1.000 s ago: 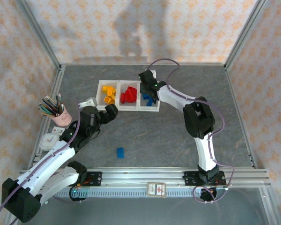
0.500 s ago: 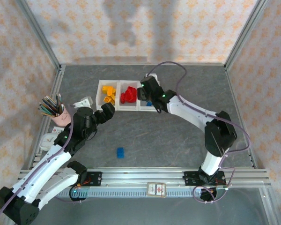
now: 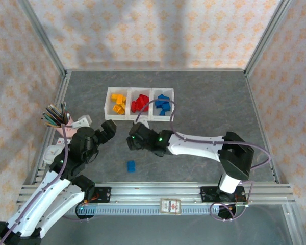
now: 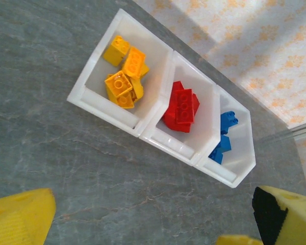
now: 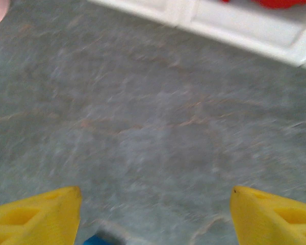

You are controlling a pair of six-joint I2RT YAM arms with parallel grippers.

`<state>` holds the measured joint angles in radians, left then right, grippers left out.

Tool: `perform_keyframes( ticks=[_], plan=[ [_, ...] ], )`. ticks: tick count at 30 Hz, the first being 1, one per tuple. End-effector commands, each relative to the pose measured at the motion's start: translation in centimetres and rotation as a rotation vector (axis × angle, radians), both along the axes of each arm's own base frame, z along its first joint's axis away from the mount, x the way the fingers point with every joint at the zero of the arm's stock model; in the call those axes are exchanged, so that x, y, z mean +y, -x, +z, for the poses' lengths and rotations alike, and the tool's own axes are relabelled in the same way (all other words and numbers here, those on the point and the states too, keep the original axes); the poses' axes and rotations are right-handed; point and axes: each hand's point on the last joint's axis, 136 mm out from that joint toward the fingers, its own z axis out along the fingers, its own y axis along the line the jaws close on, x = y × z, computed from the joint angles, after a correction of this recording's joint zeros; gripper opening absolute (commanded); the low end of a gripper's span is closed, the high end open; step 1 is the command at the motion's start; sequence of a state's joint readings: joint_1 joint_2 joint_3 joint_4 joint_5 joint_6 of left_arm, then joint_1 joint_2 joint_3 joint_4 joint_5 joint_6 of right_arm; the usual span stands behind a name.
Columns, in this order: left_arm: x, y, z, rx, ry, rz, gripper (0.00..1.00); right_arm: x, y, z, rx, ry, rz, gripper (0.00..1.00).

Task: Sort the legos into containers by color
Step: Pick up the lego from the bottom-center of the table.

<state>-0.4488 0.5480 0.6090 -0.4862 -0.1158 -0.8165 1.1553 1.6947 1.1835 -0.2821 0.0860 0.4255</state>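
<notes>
1. You are looking at one loose blue brick [image 3: 131,166] lying on the grey table [image 3: 209,148] near its front edge, well apart from the containers [image 3: 138,118].
2. The containers are sitting as one white row of three compartments toward the back of the table. The other legos are lying sorted inside: yellow-orange bricks [image 3: 118,102] on the left, red bricks [image 3: 139,103] in the middle, blue bricks [image 3: 163,105] on the right.
3. Your left wrist camera is looking down on that row at a slant, with the yellow-orange pile heaped loosely and the red pile stacked by the middle compartment's divider on the yellow-orange side.
4. Your right gripper [image 3: 134,139] is hovering over bare table between the containers and the loose blue brick. Its jaws are standing wide apart and gripping nothing.
5. In your right wrist view, which is blurring, both yellow fingers [image 5: 35,214] are showing at the bottom corners. A blue sliver is peeking in at the bottom edge between them, closer to the left-hand one, and the white container wall is running along the top.
6. Your left gripper [image 3: 107,129] is hovering just to the left of the right gripper, apart from it and pointing toward the containers. Its jaws are spread fully wide and holding nothing.
7. A cup of pencils [image 3: 55,114] is standing at the table's left edge, beside your left arm.
</notes>
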Motion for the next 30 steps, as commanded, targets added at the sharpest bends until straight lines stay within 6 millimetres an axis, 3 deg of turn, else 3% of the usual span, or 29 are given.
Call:
perform_keyframes(
  ticks=[1, 10, 17, 27, 30],
  plan=[
    [1.8, 1.2, -1.4, 0.055, -0.026, 0.069, 1.00, 1.5, 2.3, -1.9, 0.037, -0.022, -0.002, 0.78],
    [2.7, 2.1, -1.3, 0.047, 0.001, 0.113, 0.99, 3.7, 6.6, -7.4, 0.102, 0.078, 0.034, 0.83],
    [2.7, 2.1, -1.2, 0.048, -0.003, 0.112, 1.00, 4.0, 7.3, -9.8, 0.120, 0.138, 0.042, 0.68],
    [2.4, 1.8, -1.2, 0.046, -0.001, 0.102, 1.00, 3.0, 6.7, -9.3, 0.091, 0.170, 0.009, 0.31],
    [2.1, 1.5, -1.0, 0.041, 0.005, 0.091, 1.00, 2.9, 6.2, -7.7, 0.064, 0.149, -0.007, 0.28]
  ],
)
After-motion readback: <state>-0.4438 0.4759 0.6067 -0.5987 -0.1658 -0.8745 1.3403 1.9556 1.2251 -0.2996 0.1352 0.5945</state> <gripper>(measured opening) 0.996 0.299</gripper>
